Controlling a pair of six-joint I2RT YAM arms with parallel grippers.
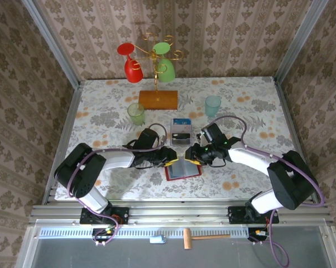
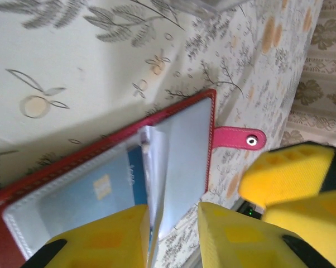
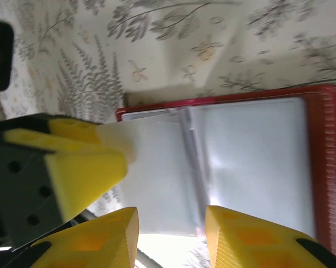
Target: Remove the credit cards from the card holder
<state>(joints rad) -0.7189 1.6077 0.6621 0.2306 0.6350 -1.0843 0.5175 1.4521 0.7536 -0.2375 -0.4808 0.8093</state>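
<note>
Since both arms reach forward from the near edge and turn inward, their tips meet over the card holder [image 1: 183, 172], which lies open and flat on the tabletop [image 1: 240, 95] just ahead of the bases, midway between them. The left gripper [image 2: 173, 237] works at its left part and the right gripper [image 3: 171, 237] at its right, so neither arm is clearly nearer.

The left gripper's jaws stand narrowly apart, straddling a greyish inner leaf [image 2: 152, 167] that stands on edge between them; I cannot tell whether a pad touches it. The right gripper's jaws are also narrowly apart, with nothing clamped, over the pockets near the fold.

The holder's long axis runs left to right, arm to arm, and its fold runs near to far. Its red tab [image 2: 232, 137] sticks out of the end by the right gripper.

One blue-and-white card [image 2: 104, 190] shows through a pocket, lying flat with its long side across the holder's. It sits on the side of the raised leaf away from the tab, so I judge the left gripper better placed to draw it.

Just beyond the holder is a clear box [image 1: 182, 132], then a green cup [image 1: 136, 114] and a teal cup [image 1: 212, 105], and farthest a stand [image 1: 158, 99] hung with glasses.
</note>
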